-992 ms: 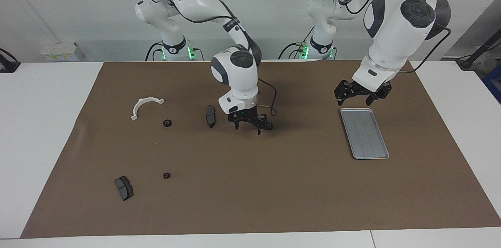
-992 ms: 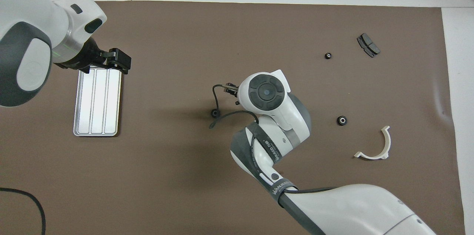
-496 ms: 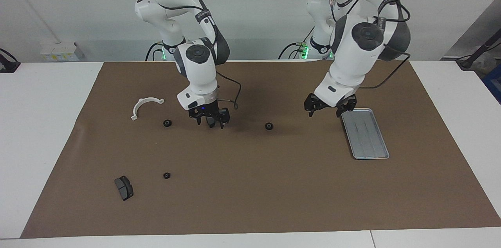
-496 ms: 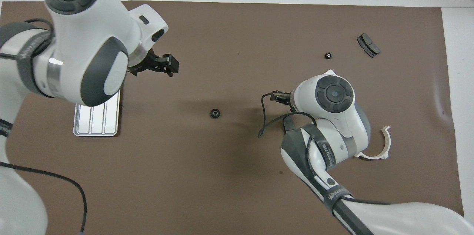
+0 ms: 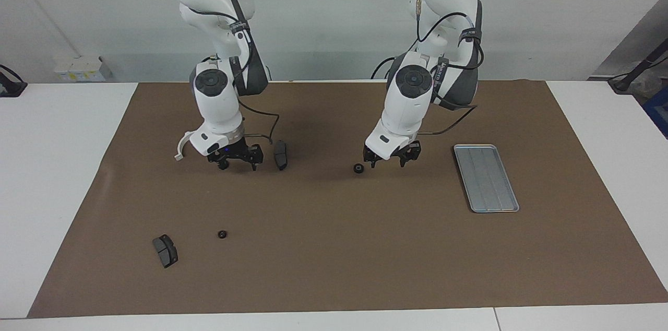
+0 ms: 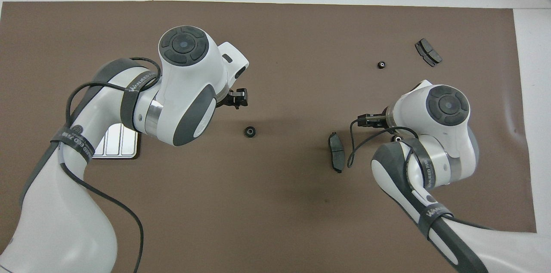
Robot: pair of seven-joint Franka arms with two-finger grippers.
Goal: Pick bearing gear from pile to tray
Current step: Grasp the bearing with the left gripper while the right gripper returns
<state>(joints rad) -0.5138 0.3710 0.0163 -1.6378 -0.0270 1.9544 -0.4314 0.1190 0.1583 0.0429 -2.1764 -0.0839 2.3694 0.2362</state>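
Observation:
A small black bearing gear (image 5: 358, 168) (image 6: 249, 131) lies alone mid-mat. My left gripper (image 5: 389, 163) (image 6: 236, 97) hangs low and open just beside it, on the tray's side, holding nothing. The silver ribbed tray (image 5: 486, 178) sits toward the left arm's end; from overhead only its corner (image 6: 116, 147) shows under the left arm. My right gripper (image 5: 238, 165) (image 6: 373, 121) is open, low over the pile, where a second gear (image 6: 397, 138) peeks out by its wrist. A third gear (image 5: 222, 234) (image 6: 381, 65) lies farther from the robots.
One dark brake pad (image 5: 281, 154) (image 6: 336, 151) lies beside the right gripper, another (image 5: 165, 250) (image 6: 428, 52) farther out near the mat's corner. The white curved bracket (image 5: 180, 145) is half hidden by the right wrist. A brown mat (image 5: 334, 258) covers the white table.
The right arm swung away from the mid-mat gear to the pile at its own end. The left arm came from over the tray down beside that gear.

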